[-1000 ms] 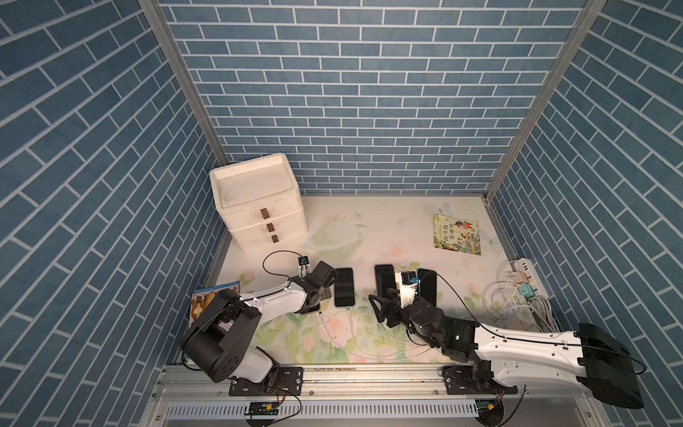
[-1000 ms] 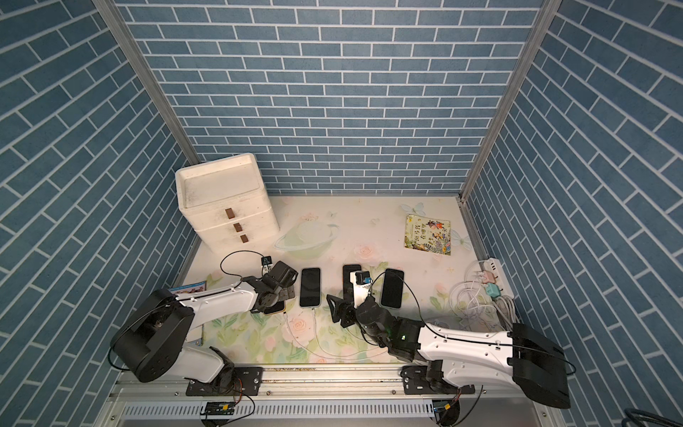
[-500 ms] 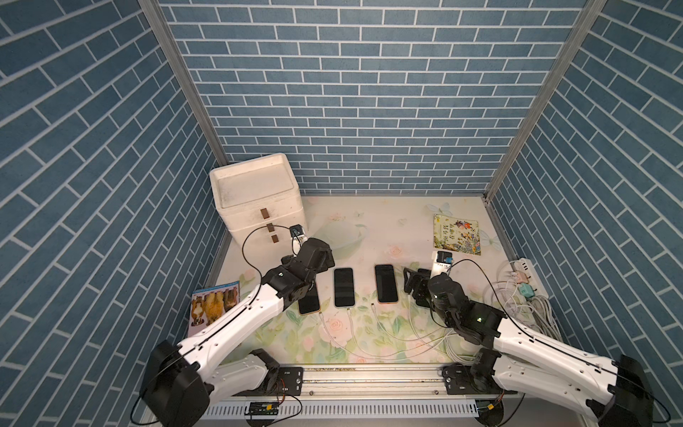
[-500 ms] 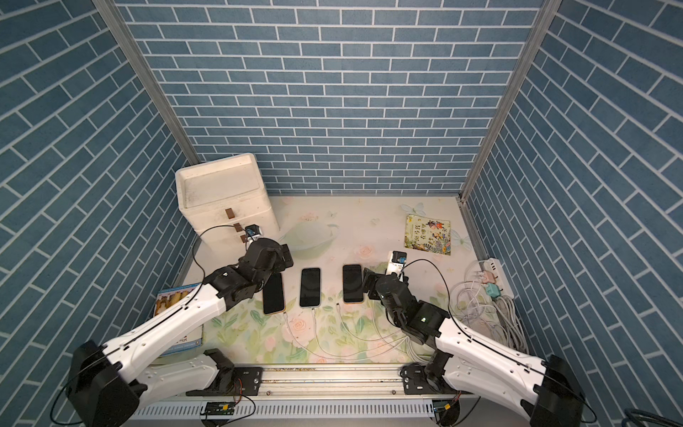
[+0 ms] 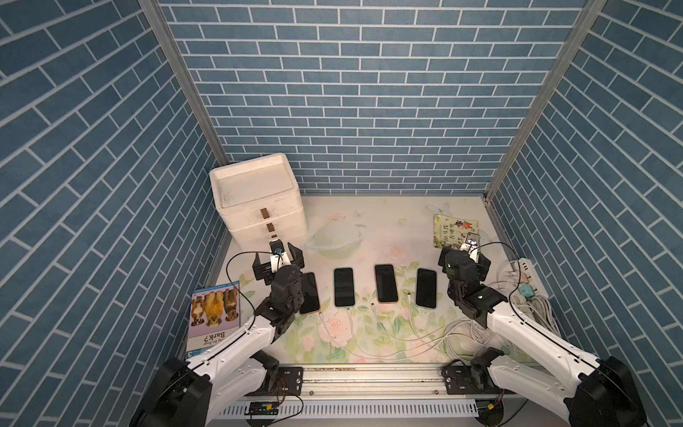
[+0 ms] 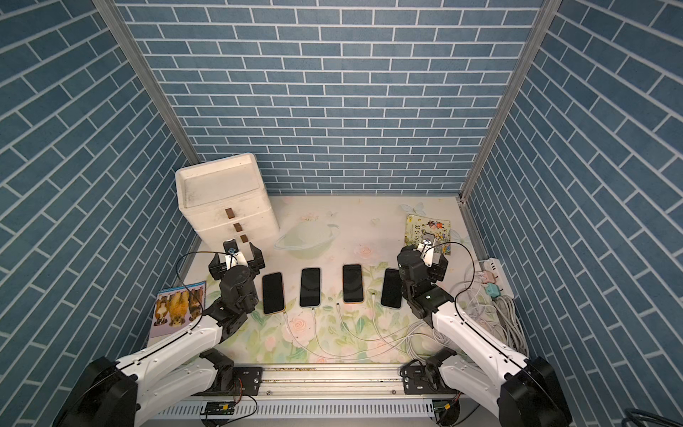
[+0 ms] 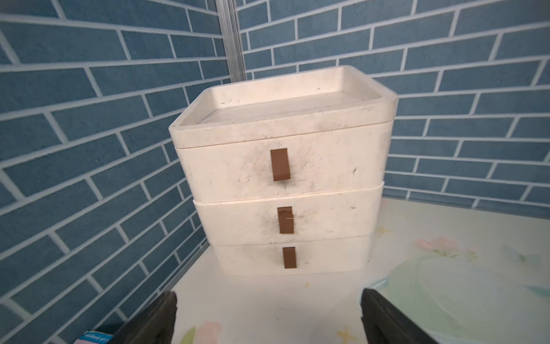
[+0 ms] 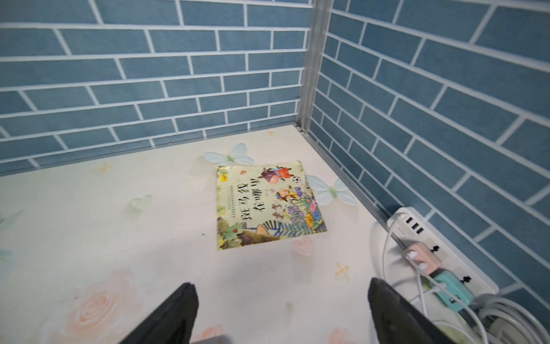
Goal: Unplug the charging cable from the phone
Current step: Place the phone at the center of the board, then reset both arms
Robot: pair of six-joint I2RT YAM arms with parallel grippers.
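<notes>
**Four phones in a row, both grippers empty and facing away**

Four phones lie flat on the floral tabletop, long axes running front to back, charging ends toward the robot.

The left gripper is spread wide with nothing between its fingers. It points at the white drawer unit, so the phones lie behind and below it, toward the table's middle. The leftmost phone is just beside this arm's wrist, and its white cable's plug sits at the phone's near corner. Whether that plug is seated I cannot tell. The second phone has a plug touching its near edge, which looks still connected, and the left arm is nearer to it.

The third phone has its plug lying loose just beside its corner. The fourth phone likewise has its plug free on the table alongside it. The right gripper is also wide apart and empty, aimed at the Chinese picture book near the power strip.

A second ago both arms were folded low over the phones, the right gripper at the third one. They have since lifted and swung out to the row's two ends.
</notes>
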